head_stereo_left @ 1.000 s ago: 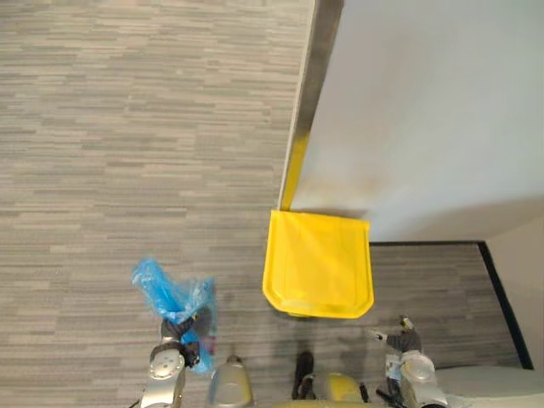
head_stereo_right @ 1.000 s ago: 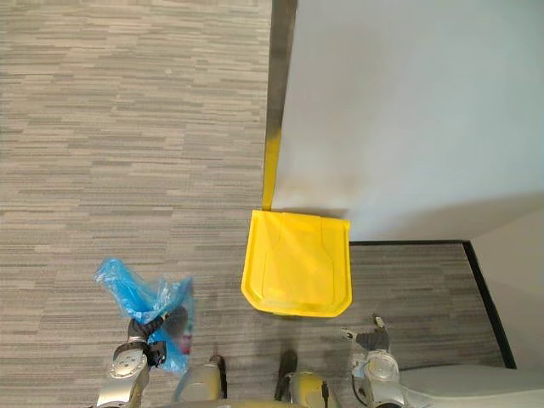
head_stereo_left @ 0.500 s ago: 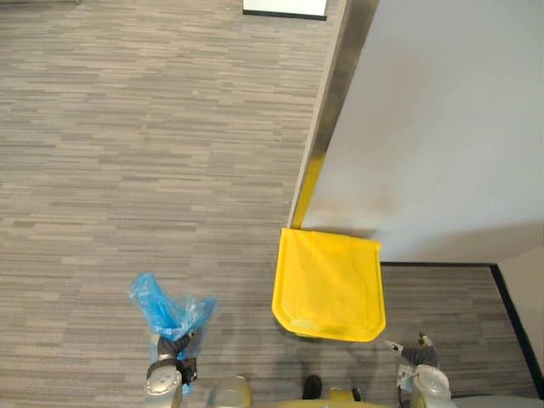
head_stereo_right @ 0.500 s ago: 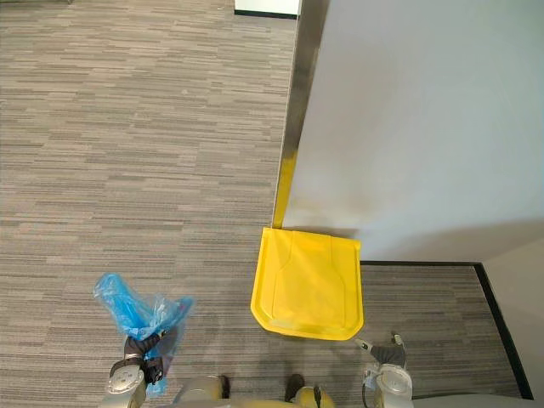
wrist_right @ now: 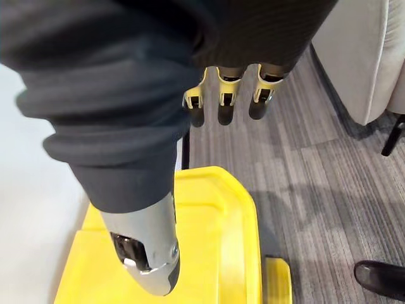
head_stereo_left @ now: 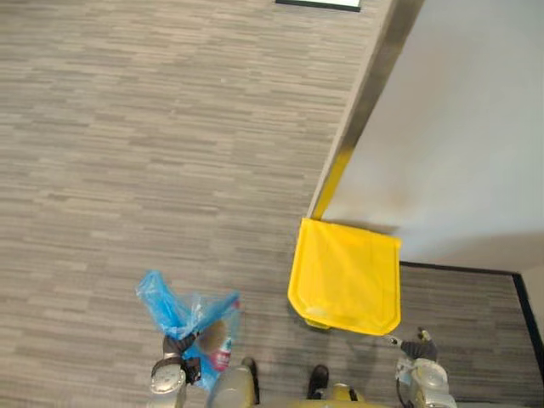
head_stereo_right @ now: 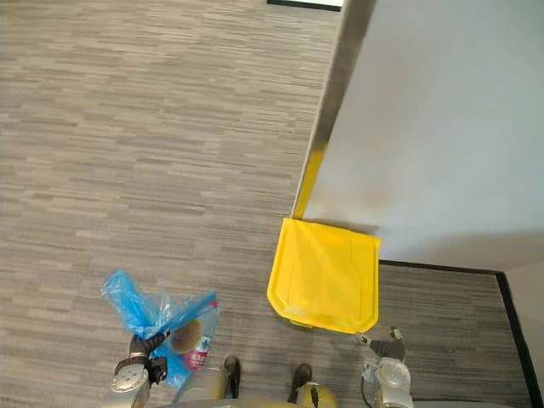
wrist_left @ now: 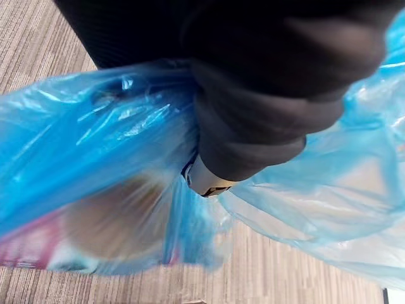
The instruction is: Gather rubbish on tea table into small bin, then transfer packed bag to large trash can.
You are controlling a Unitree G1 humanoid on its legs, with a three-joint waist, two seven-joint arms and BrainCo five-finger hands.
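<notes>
The blue bag (head_stereo_left: 182,309) of rubbish hangs in the air over the grey floor (head_stereo_left: 127,127). The left robot hand (head_stereo_left: 176,347) is closed around its bunched top, and the loose end sticks up above the hand. Through the thin plastic you can see a bottle (head_stereo_right: 199,348) with a red label and something brown. The yellow bin (head_stereo_left: 345,275) stands on the floor against the white wall (head_stereo_left: 463,127), off to the right of the bag and well apart from it. Its lid is down. The right robot hand (wrist_right: 226,101) holds nothing. Its fingers are straight and loose, and it hangs in the air near the front corner of the bin.
</notes>
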